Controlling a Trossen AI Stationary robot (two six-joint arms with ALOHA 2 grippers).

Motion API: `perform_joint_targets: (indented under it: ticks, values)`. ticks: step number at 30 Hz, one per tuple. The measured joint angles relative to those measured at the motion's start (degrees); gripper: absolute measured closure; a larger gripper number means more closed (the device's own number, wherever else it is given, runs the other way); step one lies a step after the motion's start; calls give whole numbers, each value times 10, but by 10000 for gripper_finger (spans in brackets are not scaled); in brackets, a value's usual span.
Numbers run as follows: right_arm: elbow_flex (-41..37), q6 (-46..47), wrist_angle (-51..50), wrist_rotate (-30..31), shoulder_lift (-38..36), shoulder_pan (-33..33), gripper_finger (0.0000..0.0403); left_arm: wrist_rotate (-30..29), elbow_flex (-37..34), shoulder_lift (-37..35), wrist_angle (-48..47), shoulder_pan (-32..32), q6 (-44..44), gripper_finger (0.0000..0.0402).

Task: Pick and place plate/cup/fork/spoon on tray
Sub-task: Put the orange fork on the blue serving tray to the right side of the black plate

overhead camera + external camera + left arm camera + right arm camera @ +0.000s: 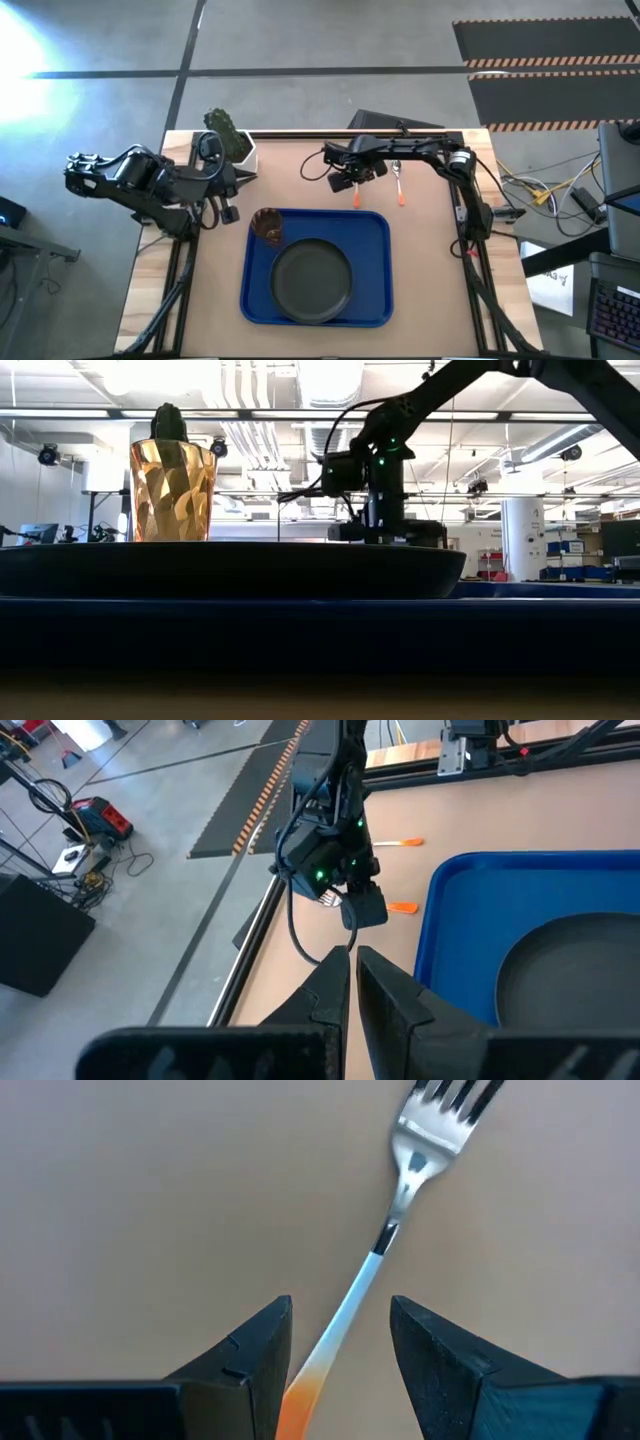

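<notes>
The large blue rectangular plastic tray sits at lower centre in the high view, with the round dark plate on it and the translucent amber tumbler in its upper left corner. Above the tray lie the orange-handled fork and, to its right, what seems the orange-handled spoon.

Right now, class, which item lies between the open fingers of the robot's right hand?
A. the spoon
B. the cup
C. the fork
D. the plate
C: in the right wrist view the fork, tines showing, lies on the table with its handle running between the open fingers of the right hand.
</notes>
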Motion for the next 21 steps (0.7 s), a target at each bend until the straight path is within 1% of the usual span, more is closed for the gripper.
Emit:
perform_joint_targets:
  ticks: [9, 12, 14, 16, 21]
  values:
    - [-2, -2, 2, -8, 19, -4, 241, 2, 0, -1, -20, 0, -1, 395]
    - [-2, -2, 4, -9, 22, -4, 248, 3, 0, -2, -20, 0, -1, 395]
    - [-3, -4, 8, -9, 23, -4, 264, 3, 0, -3, -20, 0, -1, 395]
    - [-4, -11, 15, -11, 24, -4, 289, 3, 0, -3, -20, 0, -1, 395]
    - [-5, -40, 21, -22, 25, -4, 379, 3, 0, -4, -20, 0, -2, 395]
